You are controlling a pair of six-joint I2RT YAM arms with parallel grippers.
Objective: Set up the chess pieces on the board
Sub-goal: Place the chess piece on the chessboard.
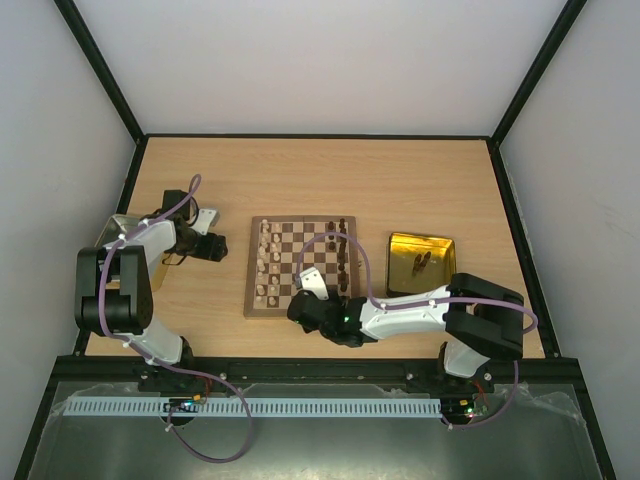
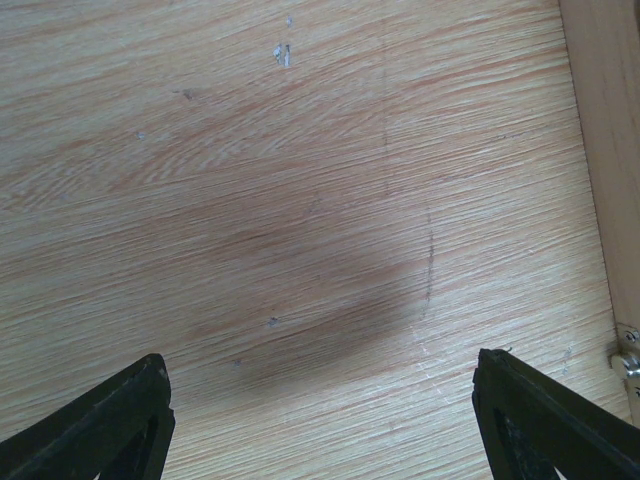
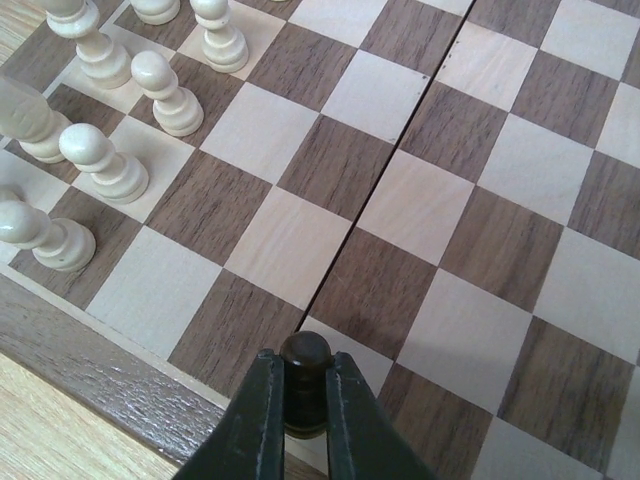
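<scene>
The board [image 1: 300, 262] lies mid-table, with cream chess pieces [image 1: 268, 262] along its left columns and dark brown ones [image 1: 343, 250] along its right. My right gripper [image 1: 298, 310] hovers over the board's near edge. In the right wrist view it [image 3: 303, 358] is nearly shut, a dark brown round-headed piece [image 3: 305, 350] showing upright between its fingertips against the chequered squares [image 3: 420, 200], with several cream pieces [image 3: 105, 160] to its left. My left gripper [image 1: 222, 247] hangs left of the board. Its fingers [image 2: 322, 360] stand wide open over bare tabletop, with the board's border [image 2: 610, 150] at the right.
A shiny gold tray [image 1: 400, 245] right of the board holds a few dark pieces [image 1: 421, 262]. A dull tin [image 1: 112, 232] sits at the table's left edge behind the left arm. Black frame posts and white walls enclose the table.
</scene>
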